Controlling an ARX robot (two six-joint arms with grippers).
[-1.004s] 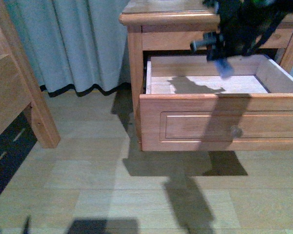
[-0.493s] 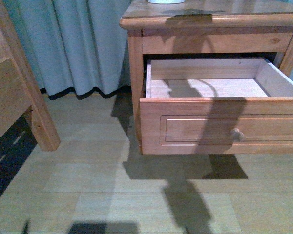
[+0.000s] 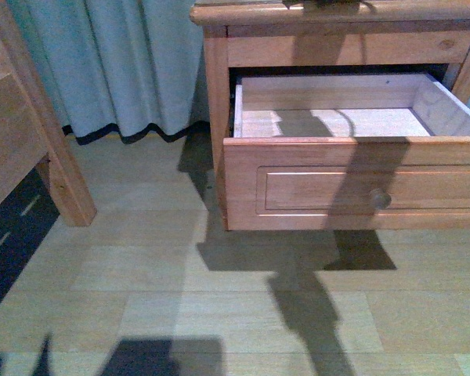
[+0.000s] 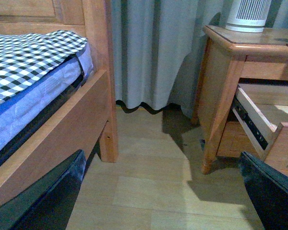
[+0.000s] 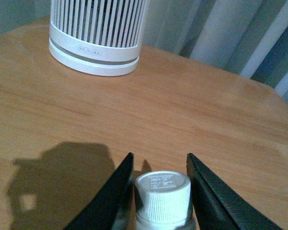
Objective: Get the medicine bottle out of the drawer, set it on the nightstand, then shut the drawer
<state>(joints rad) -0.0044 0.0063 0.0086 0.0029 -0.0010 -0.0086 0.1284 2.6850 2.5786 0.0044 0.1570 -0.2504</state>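
My right gripper is shut on the medicine bottle, a small white bottle with a ribbed white cap, and holds it above the nightstand's wooden top. In the front view the nightstand stands at the upper right. Its taller drawer is pulled open, with a round knob and a pale, bare inside. Neither arm shows in the front view. My left gripper is open and empty, held up facing the gap between the bed and the nightstand.
A large white ribbed appliance stands on the nightstand top beyond the bottle; it also shows in the left wrist view. A wooden bed frame with a checked mattress is at the left. Grey curtains hang behind.
The right arm, blurred over the open drawer a second ago, has risen out of the front view. The front view has shifted slightly, so the nightstand sits higher in the frame.
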